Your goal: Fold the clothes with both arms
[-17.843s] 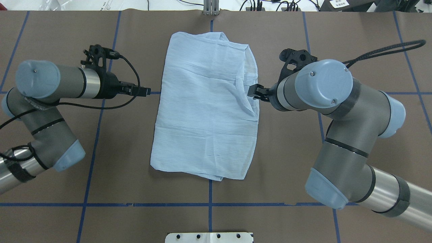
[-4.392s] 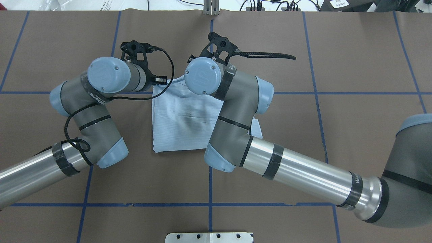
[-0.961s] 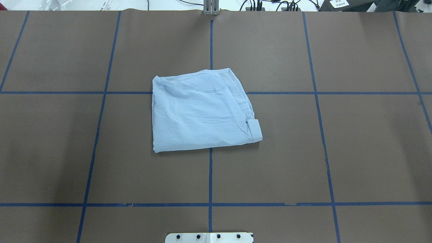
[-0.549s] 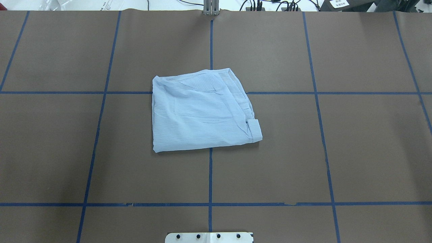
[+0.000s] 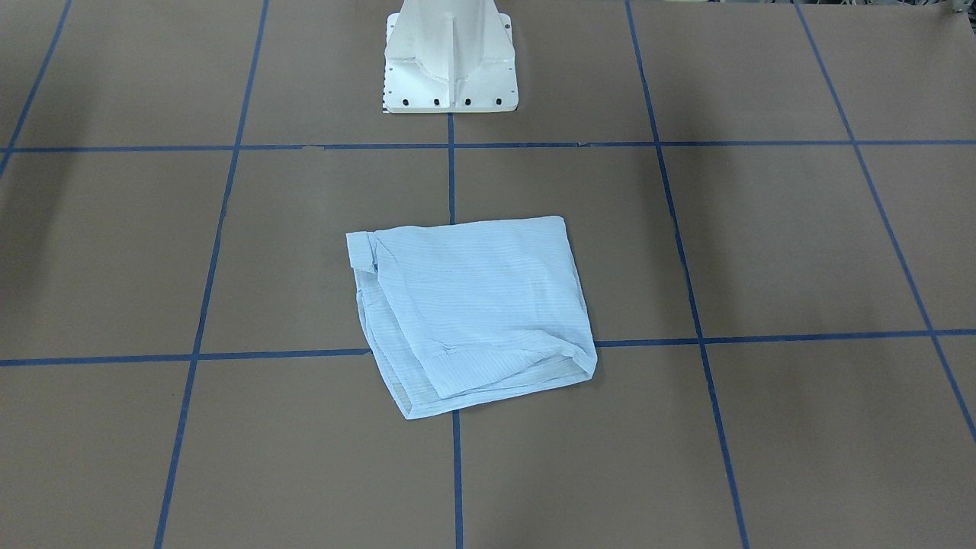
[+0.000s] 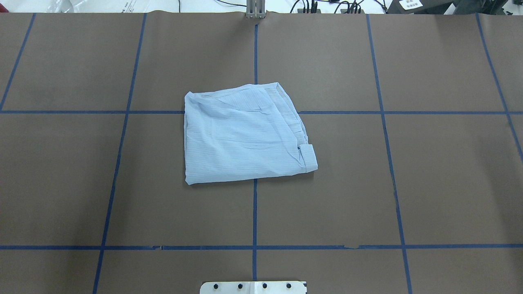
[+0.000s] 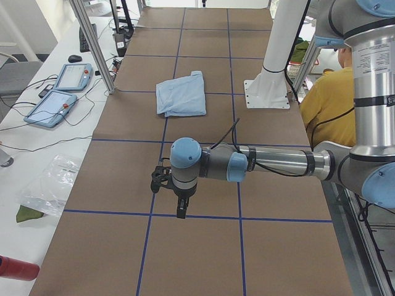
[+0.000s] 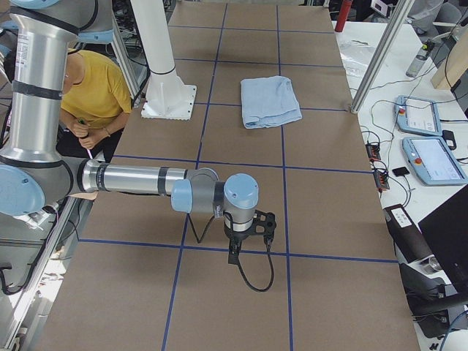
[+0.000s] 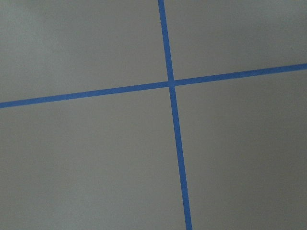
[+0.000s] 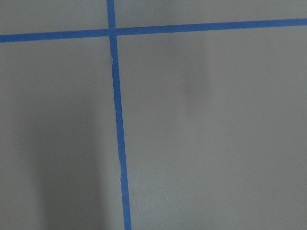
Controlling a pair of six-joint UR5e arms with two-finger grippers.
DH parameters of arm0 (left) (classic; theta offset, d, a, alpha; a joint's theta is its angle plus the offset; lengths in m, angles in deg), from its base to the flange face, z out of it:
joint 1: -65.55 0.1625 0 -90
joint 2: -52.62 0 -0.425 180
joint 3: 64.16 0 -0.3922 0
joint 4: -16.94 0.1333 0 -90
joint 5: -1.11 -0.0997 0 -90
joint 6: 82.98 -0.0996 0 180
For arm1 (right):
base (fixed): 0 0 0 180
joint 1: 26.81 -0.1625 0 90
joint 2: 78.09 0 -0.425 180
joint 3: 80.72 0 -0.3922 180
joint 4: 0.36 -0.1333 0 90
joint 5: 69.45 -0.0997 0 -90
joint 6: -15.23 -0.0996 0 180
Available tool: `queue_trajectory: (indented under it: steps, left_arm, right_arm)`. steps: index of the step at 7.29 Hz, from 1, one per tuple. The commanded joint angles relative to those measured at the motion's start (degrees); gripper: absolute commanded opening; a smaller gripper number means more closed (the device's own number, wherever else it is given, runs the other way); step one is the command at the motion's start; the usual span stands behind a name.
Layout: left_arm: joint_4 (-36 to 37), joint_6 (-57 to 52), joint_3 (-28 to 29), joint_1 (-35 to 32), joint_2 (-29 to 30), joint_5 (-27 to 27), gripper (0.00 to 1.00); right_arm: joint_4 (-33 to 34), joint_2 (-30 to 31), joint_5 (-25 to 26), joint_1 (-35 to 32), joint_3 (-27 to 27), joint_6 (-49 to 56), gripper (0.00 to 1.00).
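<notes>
The light-blue striped shirt [image 6: 241, 134] lies folded into a small rough square at the middle of the brown table. It also shows in the front view [image 5: 473, 305] and both side views [image 7: 181, 95] [image 8: 269, 101]. Neither arm is over it. My left gripper [image 7: 180, 213] points down over a tape line at the table's left end, far from the shirt. My right gripper [image 8: 234, 257] points down at the table's right end. I cannot tell whether either is open or shut. The wrist views show only bare table and blue tape.
The white pedestal base [image 5: 450, 57] stands at the robot's side of the table. A person in yellow [image 7: 327, 98] sits behind it. Teach pendants [image 7: 58, 92] and cables lie on the white bench beyond the far edge. Blue tape lines [image 6: 254, 212] grid the table.
Since 4.4 s ago both arms have let go of the shirt and pulled out of the overhead view. The shirt, folded in half again, has lain still over the last second.
</notes>
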Motion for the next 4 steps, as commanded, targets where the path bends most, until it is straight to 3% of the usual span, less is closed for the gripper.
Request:
queue_trajectory:
  steps: [1,4]
  left_arm:
    - [-0.4,0.2,-0.2,0.1,0.1,-0.5,1.00]
    - [-0.4,0.2,0.1,0.2,-0.2,-0.5,1.00]
  right_arm:
    - [0.0,0.0,0.1,0.0,-0.1,0.1,1.00]
    - [0.0,0.0,0.0,0.0,-0.1,0.1,1.00]
